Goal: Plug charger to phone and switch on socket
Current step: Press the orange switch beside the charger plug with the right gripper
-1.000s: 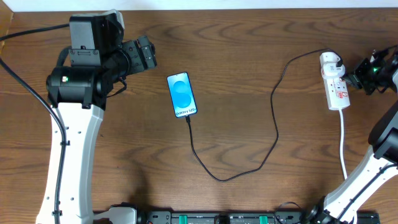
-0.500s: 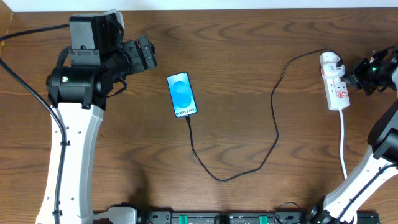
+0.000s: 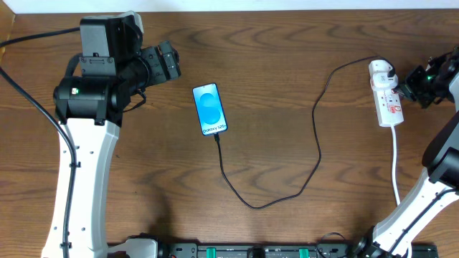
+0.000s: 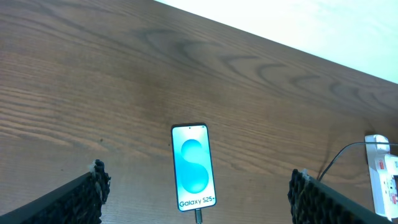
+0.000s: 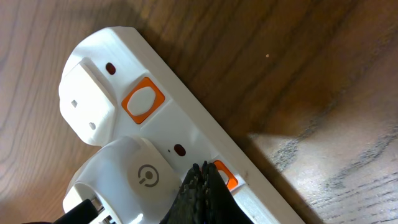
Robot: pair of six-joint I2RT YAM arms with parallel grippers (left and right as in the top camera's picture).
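The left pincer [image 3: 174, 62] is opened wide and holds nothing. The phone [image 4: 194, 168] lies flat on the table [image 3: 287, 57] out in front of this pincer. It is lined up with the gap between the two fingers and is well apart from them. Its blue screen faces up. A thin black wire [image 3: 319, 147] goes into the bottom end of the phone, just under the words "Galaxy S25". The wire bends in a big loop across the table and runs over toward the right pincer [image 5: 200, 180].

The right pincer is pinched tight, with nothing between its fingers. Its tip is right over the face of the white power strip [image 5: 174, 121]. An orange switch [image 5: 225, 175] sits just beside the tip. I cannot tell if the tip is touching it. The wire's round white plug [image 5: 134, 171] is stuck in the strip, just beside the tip on the other side. A second orange switch [image 5: 142, 101] sits farther out, past the tip.
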